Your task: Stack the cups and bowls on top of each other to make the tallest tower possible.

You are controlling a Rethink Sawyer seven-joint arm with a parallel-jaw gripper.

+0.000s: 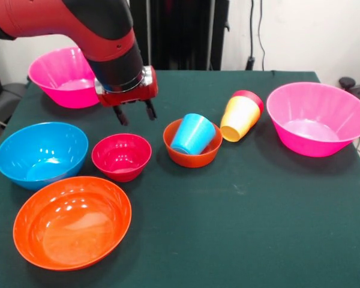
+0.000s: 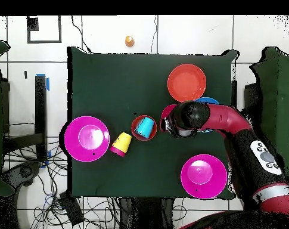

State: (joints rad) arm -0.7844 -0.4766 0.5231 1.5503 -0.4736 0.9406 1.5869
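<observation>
The claw (image 1: pixel 135 112) hangs open and empty above the small crimson bowl (image 1: pixel 121 156).

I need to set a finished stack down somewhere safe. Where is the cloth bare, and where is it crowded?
The widest bare patch is the table's camera-side stretch in the front view, right of the large orange bowl and below the pink bowl. It is crowded around the tool, above the crimson bowl, blue bowl and small orange bowl holding the blue cup.
</observation>
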